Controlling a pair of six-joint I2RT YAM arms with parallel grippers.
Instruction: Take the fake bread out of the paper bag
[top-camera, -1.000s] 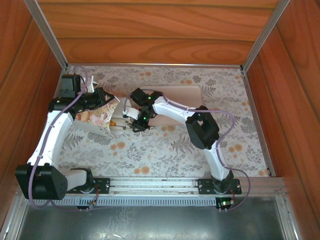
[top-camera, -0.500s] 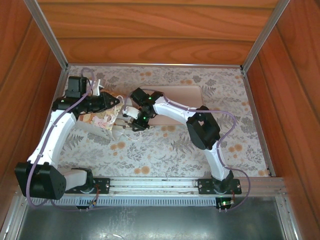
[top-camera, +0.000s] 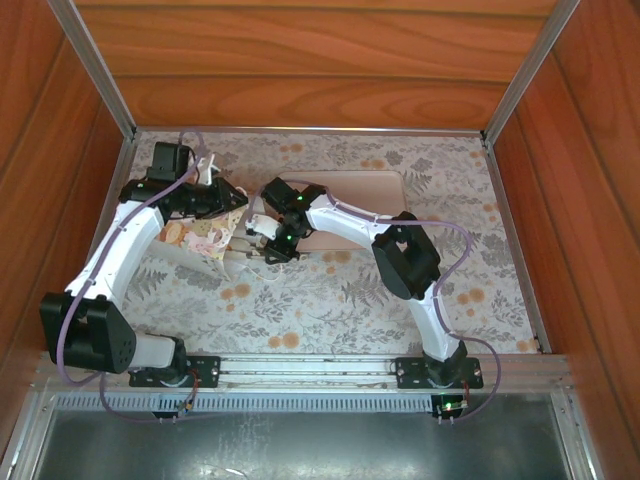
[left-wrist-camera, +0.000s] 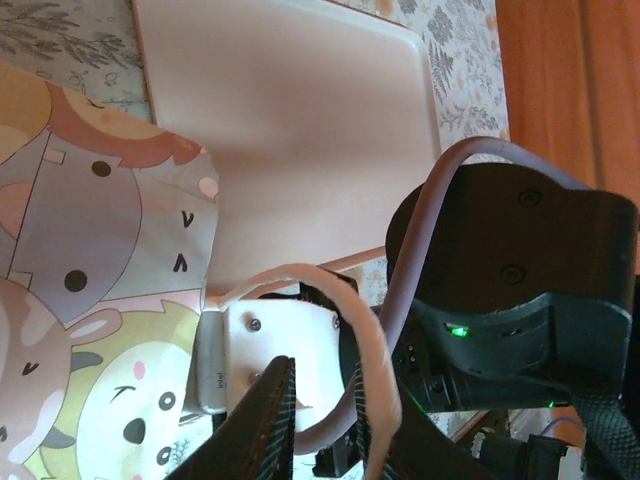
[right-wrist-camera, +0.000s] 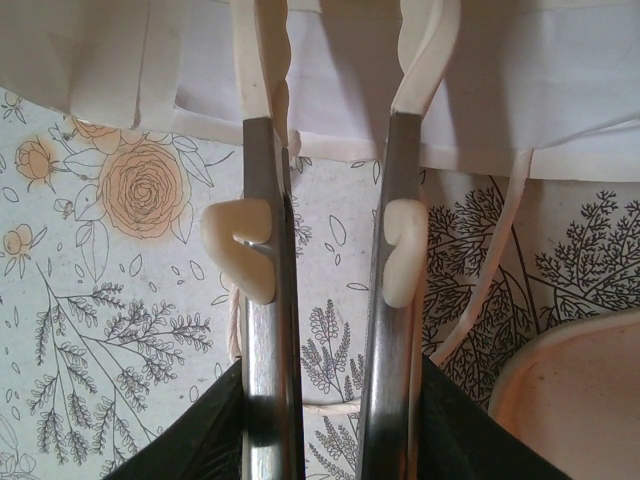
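The right gripper (right-wrist-camera: 330, 125) is standing with its jaws parted to a middling gap. A pair of metal tongs is held between them, and the floral cloth (right-wrist-camera: 120, 300) is showing through the gap. The tongs' two metal arms (right-wrist-camera: 262, 200) are pointing at the white edge of the paper bag (right-wrist-camera: 520, 80), with the tips touching the paper. The tongs' cream tips are reaching into the bag's mouth. A cream hook-shaped piece (right-wrist-camera: 240, 245) is sitting on each arm of the tongs. A loose cord (right-wrist-camera: 505, 240) is trailing over the cloth just beside the tongs, and a corner of the pink tray (right-wrist-camera: 570, 400) is lying near them.

Overhead, the right gripper (top-camera: 271, 256) is sitting at the bag's right end, between the bag and the tray (top-camera: 370, 195).

The left gripper (top-camera: 230, 200) is hovering over the bag's far right corner. In its wrist view two ribbed dark fingers are showing, with the white cord handle (left-wrist-camera: 372, 365) arcing just beside them. These jaws are standing slightly open, but I cannot tell whether they are pinching the cord. The right arm's black wrist (left-wrist-camera: 520, 290) is sitting close by, and the tray (left-wrist-camera: 290, 130) is lying past it.

The paper bag (top-camera: 200, 235) is lying on its side at the far left of the table (top-camera: 330, 300), mouth facing right. Its side (left-wrist-camera: 90, 300) is carrying cartoon animal faces. The bag's inside is hidden, so I cannot tell where the fake bread is lying.
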